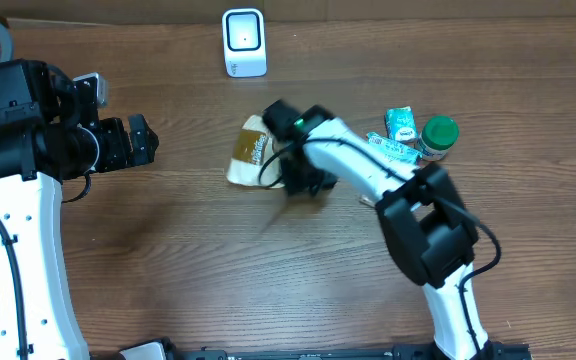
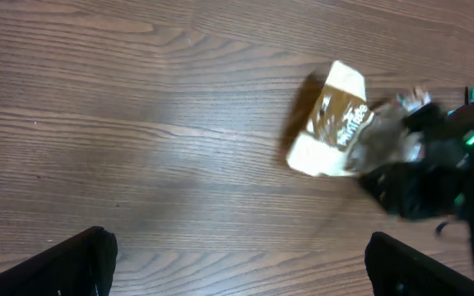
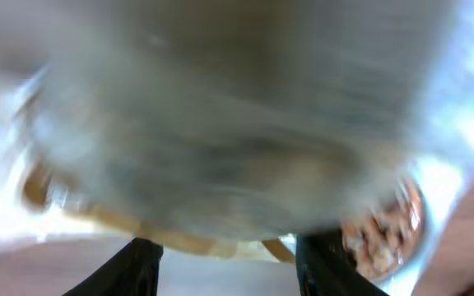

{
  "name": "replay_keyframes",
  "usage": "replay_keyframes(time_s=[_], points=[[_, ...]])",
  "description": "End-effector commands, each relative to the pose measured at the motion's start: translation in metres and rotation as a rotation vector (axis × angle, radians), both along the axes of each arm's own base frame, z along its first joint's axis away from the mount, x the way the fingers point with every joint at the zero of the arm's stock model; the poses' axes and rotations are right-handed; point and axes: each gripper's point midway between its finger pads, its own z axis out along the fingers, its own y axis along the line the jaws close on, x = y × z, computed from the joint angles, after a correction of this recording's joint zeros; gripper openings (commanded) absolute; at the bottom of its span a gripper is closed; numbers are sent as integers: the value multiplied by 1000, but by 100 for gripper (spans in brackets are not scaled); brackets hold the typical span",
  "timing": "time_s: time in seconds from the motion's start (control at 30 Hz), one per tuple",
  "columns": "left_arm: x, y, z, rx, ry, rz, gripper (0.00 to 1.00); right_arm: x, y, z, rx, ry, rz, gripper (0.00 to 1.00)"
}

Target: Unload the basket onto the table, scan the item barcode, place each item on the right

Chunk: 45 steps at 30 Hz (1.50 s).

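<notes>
A brown and cream snack packet [image 1: 249, 152] lies near the middle of the wooden worktop [image 1: 168, 260], below and slightly right of the white barcode scanner [image 1: 244, 42] that stands at the top centre of the overhead view. The right pincer [image 3: 229, 265] is down on the packet's right end, where the foil looks crumpled. In its own wrist view the packet fills the frame as a blur, and its two dark fingers [image 3: 141, 268] stand partly apart at the bottom edge; whether they are grasping the packet I cannot tell. The left pincer [image 1: 145, 138] hangs at the left of the frame, well apart from the packet, released with its jaws wide and nothing between them. At the right of the overhead view a green-lidded jar [image 1: 438, 135] stands just beside a small teal pack [image 1: 401, 122] and a flat sachet [image 1: 392, 148]
</notes>
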Motion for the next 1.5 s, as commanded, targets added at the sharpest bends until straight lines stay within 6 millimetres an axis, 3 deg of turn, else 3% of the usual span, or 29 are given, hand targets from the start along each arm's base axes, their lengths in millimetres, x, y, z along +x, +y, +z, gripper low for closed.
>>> replay_keyframes(time_s=[0.0,0.1,0.2,0.4,0.57,0.7,0.8,0.87,0.97,1.1,1.47], points=[[1,-3,2,-9,-7,-4,99,34,-37,4,-90,-91,21,49],[1,-3,2,-9,-7,-4,99,55,-52,13,-72,-122,-25,45],[1,-3,2,-9,-7,-4,100,75,-57,35,-36,-176,-53,45],[1,-3,2,-9,-7,-4,100,130,-53,96,63,-375,-60,59],[1,-3,2,-9,-7,-4,99,160,-43,105,140,-495,-63,66],[1,-3,2,-9,-7,-4,100,175,-26,93,209,-525,-38,70],[1,-3,2,-9,-7,-4,99,178,-18,74,238,-500,-27,75],[1,-3,2,-9,-7,-4,99,178,-16,60,238,-479,-23,86],[1,-3,2,-9,-7,-4,99,171,-4,46,278,-429,64,89],[1,-3,2,-9,-7,-4,100,154,29,47,395,-382,234,89],[1,-3,2,-9,-7,-4,99,98,61,33,344,-237,367,90]])
